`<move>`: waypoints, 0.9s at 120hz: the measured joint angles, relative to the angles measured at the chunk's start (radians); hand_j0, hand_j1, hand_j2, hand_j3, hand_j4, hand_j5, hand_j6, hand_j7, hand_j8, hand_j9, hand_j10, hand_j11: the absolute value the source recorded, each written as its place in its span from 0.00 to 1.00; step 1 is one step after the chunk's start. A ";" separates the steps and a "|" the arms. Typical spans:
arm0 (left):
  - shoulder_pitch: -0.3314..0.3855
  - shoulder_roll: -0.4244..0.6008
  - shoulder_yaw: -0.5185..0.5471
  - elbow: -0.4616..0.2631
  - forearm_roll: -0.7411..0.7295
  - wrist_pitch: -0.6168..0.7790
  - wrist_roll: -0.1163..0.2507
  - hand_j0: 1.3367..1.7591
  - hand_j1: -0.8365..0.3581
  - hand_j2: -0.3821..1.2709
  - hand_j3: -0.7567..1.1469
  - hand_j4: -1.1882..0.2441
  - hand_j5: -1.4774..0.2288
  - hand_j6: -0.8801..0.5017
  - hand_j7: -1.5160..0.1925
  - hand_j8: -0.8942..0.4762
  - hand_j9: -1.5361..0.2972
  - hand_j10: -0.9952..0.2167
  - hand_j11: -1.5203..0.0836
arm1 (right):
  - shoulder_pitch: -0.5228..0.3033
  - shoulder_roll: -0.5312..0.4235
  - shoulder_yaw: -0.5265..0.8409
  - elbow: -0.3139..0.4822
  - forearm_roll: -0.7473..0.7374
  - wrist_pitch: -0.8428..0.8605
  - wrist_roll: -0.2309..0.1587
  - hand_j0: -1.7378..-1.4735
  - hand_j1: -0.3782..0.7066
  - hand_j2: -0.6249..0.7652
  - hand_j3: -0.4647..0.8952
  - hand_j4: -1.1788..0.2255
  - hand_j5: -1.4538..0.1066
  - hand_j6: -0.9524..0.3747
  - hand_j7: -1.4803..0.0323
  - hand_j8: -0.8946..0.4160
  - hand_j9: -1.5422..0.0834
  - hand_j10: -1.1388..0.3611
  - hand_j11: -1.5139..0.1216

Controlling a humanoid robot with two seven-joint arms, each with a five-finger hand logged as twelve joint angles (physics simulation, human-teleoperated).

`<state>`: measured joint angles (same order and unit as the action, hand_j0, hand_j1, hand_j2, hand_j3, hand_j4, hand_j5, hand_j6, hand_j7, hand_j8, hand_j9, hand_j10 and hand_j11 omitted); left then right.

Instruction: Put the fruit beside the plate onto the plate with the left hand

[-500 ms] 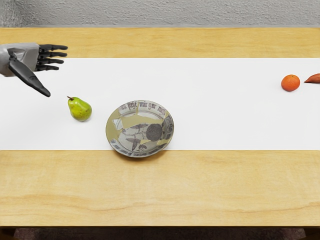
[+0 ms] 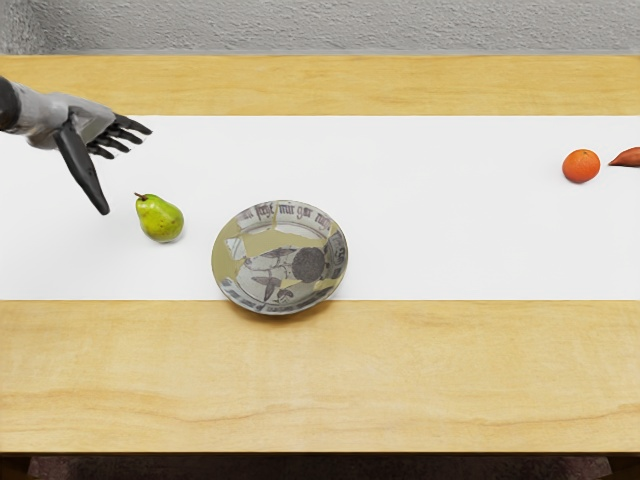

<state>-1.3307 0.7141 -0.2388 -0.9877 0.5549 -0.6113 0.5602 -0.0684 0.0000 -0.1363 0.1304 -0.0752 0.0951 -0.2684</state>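
A green pear point(image 2: 160, 218) lies on the white runner just left of the patterned grey and olive-yellow plate point(image 2: 280, 257), apart from it. My left hand point(image 2: 100, 150) hovers up and to the left of the pear, open, its dark fingers point(image 2: 128, 130) spread and the thumb pointing down toward the fruit without touching it. It holds nothing. The right arm does not show.
An orange point(image 2: 581, 165) and a reddish sweet potato point(image 2: 627, 157) sit at the far right edge of the runner. The wooden table point(image 2: 320, 370) runs wide in front of the plate, and a grey wall stands behind the table.
My left hand has moved right and down toward the pear and turned, its thumb now pointing more steeply downward. The pear and plate have not moved.
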 joint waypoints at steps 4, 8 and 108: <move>-0.012 -0.016 0.001 -0.002 0.027 0.000 0.014 0.76 0.97 0.23 0.40 0.81 0.85 0.62 0.87 0.64 0.82 0.80 0.93 | 0.000 0.000 0.000 0.000 0.000 0.000 0.000 0.30 0.03 0.45 0.34 0.84 0.93 0.72 0.98 0.68 0.95 0.76 0.93; -0.012 -0.031 0.001 -0.004 0.062 0.000 0.024 0.76 0.97 0.23 0.40 0.81 0.85 0.62 0.87 0.64 0.82 0.80 0.93 | 0.000 0.000 0.000 0.000 0.000 0.000 0.000 0.30 0.03 0.45 0.34 0.84 0.93 0.72 0.98 0.68 0.95 0.76 0.93; 0.108 -0.174 0.062 -0.178 0.495 0.320 0.051 0.76 0.97 0.23 0.40 0.81 0.85 0.62 0.87 0.63 0.82 0.80 0.93 | -0.001 0.000 0.001 0.000 0.000 0.000 0.000 0.30 0.03 0.45 0.34 0.84 0.93 0.72 0.98 0.68 0.95 0.76 0.93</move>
<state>-1.2223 0.5400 -0.1770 -1.1655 1.0496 -0.2914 0.6109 -0.0690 0.0000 -0.1356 0.1304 -0.0752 0.0951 -0.2684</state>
